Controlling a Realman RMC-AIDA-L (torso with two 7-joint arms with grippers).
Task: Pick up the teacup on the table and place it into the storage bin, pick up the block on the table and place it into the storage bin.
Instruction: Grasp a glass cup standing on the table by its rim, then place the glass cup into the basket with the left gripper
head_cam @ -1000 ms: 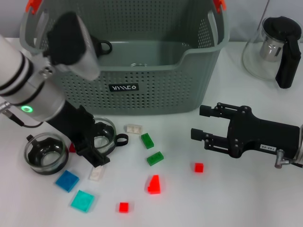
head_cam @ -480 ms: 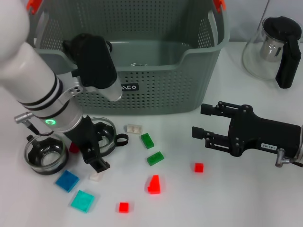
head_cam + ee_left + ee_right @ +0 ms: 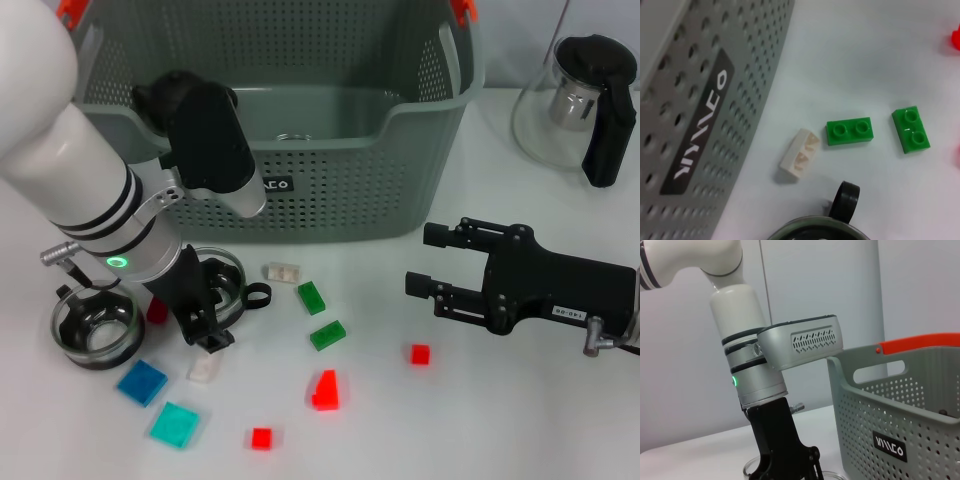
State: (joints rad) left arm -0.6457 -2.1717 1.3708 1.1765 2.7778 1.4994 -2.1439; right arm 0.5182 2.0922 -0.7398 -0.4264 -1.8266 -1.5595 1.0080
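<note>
1. The left gripper (image 3: pixel 205 335) is hanging low over the teacup (image 3: pixel 222 285), hiding its fingers; whether they are open is unclear.
2. The right gripper (image 3: pixel 425 262) is hovering open, holding nothing.
3. The storage bin (image 3: pixel 330 190) is standing behind the teacup.

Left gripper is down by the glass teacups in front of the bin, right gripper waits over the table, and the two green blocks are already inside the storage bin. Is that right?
Not quite. The two green blocks lie on the table in front of the storage bin, as the head view shows. The left gripper by the teacups and the right gripper are as you say.
</note>
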